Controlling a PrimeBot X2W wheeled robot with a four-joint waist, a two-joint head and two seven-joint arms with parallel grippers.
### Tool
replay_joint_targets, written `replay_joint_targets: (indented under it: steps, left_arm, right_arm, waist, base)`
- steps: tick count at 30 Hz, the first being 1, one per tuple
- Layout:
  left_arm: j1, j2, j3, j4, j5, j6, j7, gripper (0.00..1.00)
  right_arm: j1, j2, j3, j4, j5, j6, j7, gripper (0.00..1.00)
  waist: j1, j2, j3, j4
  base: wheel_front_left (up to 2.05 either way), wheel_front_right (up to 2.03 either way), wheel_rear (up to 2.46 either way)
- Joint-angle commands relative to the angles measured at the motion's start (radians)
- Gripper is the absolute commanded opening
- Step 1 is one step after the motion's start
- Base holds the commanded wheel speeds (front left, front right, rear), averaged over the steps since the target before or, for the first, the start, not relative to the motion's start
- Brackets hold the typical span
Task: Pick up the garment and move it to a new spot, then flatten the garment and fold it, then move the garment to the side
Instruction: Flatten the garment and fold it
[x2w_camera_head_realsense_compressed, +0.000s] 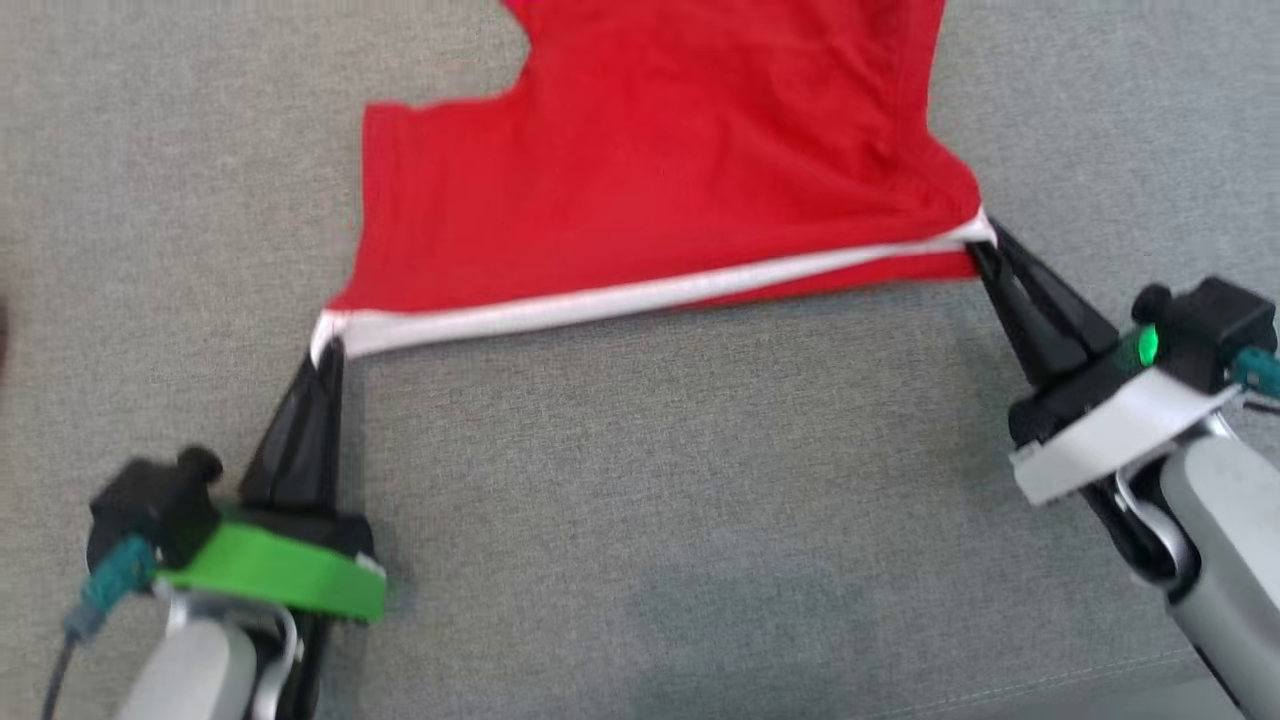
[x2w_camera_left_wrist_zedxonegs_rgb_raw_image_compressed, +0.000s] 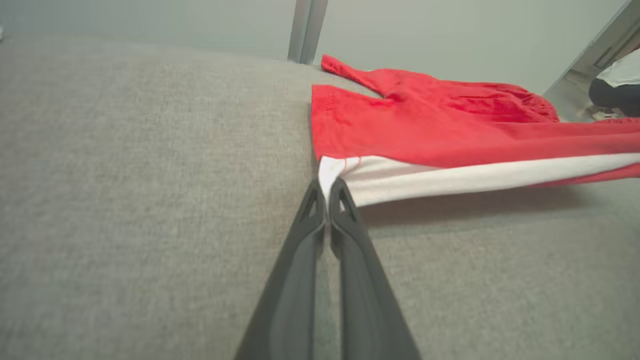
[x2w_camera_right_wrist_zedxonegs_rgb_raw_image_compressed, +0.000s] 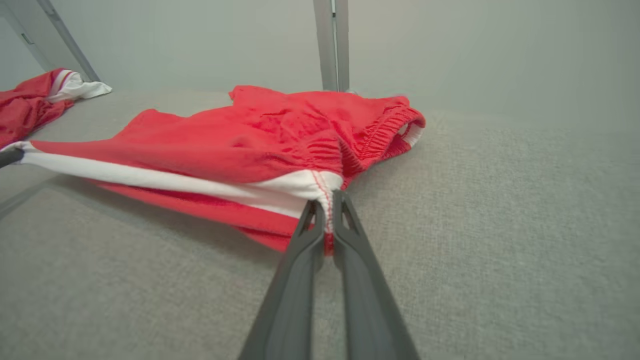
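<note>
The garment (x2w_camera_head_realsense_compressed: 650, 170) is a pair of red shorts with a white band along the near edge, spread on a grey fabric surface (x2w_camera_head_realsense_compressed: 640, 520). My left gripper (x2w_camera_head_realsense_compressed: 328, 345) is shut on the band's left corner; in the left wrist view it (x2w_camera_left_wrist_zedxonegs_rgb_raw_image_compressed: 327, 189) pinches the white cloth of the garment (x2w_camera_left_wrist_zedxonegs_rgb_raw_image_compressed: 425, 125). My right gripper (x2w_camera_head_realsense_compressed: 985, 243) is shut on the right corner, and the right wrist view shows it (x2w_camera_right_wrist_zedxonegs_rgb_raw_image_compressed: 327, 210) clamping the white seam of the garment (x2w_camera_right_wrist_zedxonegs_rgb_raw_image_compressed: 250, 140). The band is stretched taut between both grippers and lifted slightly off the surface. An elastic waistband lies along the right side.
Another red and white cloth (x2w_camera_right_wrist_zedxonegs_rgb_raw_image_compressed: 35, 97) lies at the far left in the right wrist view. A grey post (x2w_camera_right_wrist_zedxonegs_rgb_raw_image_compressed: 331, 45) stands behind the surface against a pale wall. At the right edge of the left wrist view, part of a person (x2w_camera_left_wrist_zedxonegs_rgb_raw_image_compressed: 617, 82) shows.
</note>
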Motion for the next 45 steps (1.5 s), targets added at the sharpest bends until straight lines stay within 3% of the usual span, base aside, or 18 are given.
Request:
replay_joint_targets:
  steps: [1, 6, 9, 15, 18, 20, 26, 32, 40, 45]
  left_arm:
    - [0.088, 0.015, 0.018, -0.047, -0.004, 0.043, -0.001, 0.0]
    - [0.384, -0.01, 0.03, -0.252, -0.005, 0.186, -0.007, 0.0]
    - [0.507, -0.026, 0.029, -0.351, -0.012, 0.237, -0.01, 0.0]
    - [0.644, -0.018, 0.023, -0.524, -0.034, 0.297, 0.043, 0.0]
    - [0.631, 0.028, 0.034, -0.593, -0.01, 0.315, 0.095, 0.0]
    - [0.576, 0.097, 0.061, -0.667, 0.013, 0.331, 0.18, 0.0]
    - [0.432, 0.253, 0.15, -0.799, 0.02, 0.349, 0.394, 0.0]
    - [0.223, 0.373, 0.19, -0.845, -0.011, 0.329, 0.613, 0.0]
    - [-0.053, 0.436, 0.167, -0.784, -0.049, 0.282, 0.782, 0.0]
    - [-0.262, 0.416, 0.104, -0.679, -0.053, 0.233, 0.86, 0.0]
  right_arm:
    - [0.06, -0.031, -0.016, -0.022, -0.018, -0.004, -0.005, 0.0]
    - [0.273, -0.093, -0.046, -0.132, -0.061, -0.005, -0.005, 0.0]
    - [0.414, -0.113, -0.089, -0.201, -0.065, -0.005, -0.005, 0.0]
    - [0.591, -0.126, -0.144, -0.334, -0.079, -0.005, -0.004, 0.0]
    - [0.581, -0.107, -0.137, -0.361, -0.061, -0.004, -0.004, 0.0]
    - [0.524, -0.083, -0.112, -0.362, -0.028, -0.004, -0.004, 0.0]
    - [0.359, -0.061, -0.027, -0.361, 0.057, -0.003, 0.021, 0.0]
    - [0.191, -0.02, 0.071, -0.33, 0.191, -0.003, 0.052, 0.0]
    - [0.05, 0.007, 0.106, -0.272, 0.327, -0.003, 0.078, 0.0]
    - [0.007, 0.021, 0.091, -0.242, 0.391, -0.003, 0.1, 0.0]
  waist:
    - [0.0001, 0.0, -0.059, -0.025]
    - [0.0001, 0.0, -0.092, -0.037]
    - [0.0001, 0.0, -0.097, -0.033]
    - [0.0001, 0.0, -0.056, -0.067]
    - [0.0001, 0.0, -0.033, -0.094]
    - [0.0001, 0.0, -0.007, -0.121]
    - [0.0001, 0.0, 0.069, -0.191]
    - [0.0001, 0.0, 0.101, -0.253]
    - [0.0001, 0.0, 0.107, -0.301]
    - [0.0001, 0.0, 0.114, -0.311]
  base:
    - [0.0, 0.0, 0.0]
    - [0.0, 0.0, 0.0]
    - [0.0, 0.0, 0.0]
    - [0.0, 0.0, 0.0]
    - [0.0, 0.0, 0.0]
    - [0.0, 0.0, 0.0]
    - [0.0, 0.0, 0.0]
    - [0.0, 0.0, 0.0]
    - [0.0, 0.0, 0.0]
    - [0.0, 0.0, 0.0]
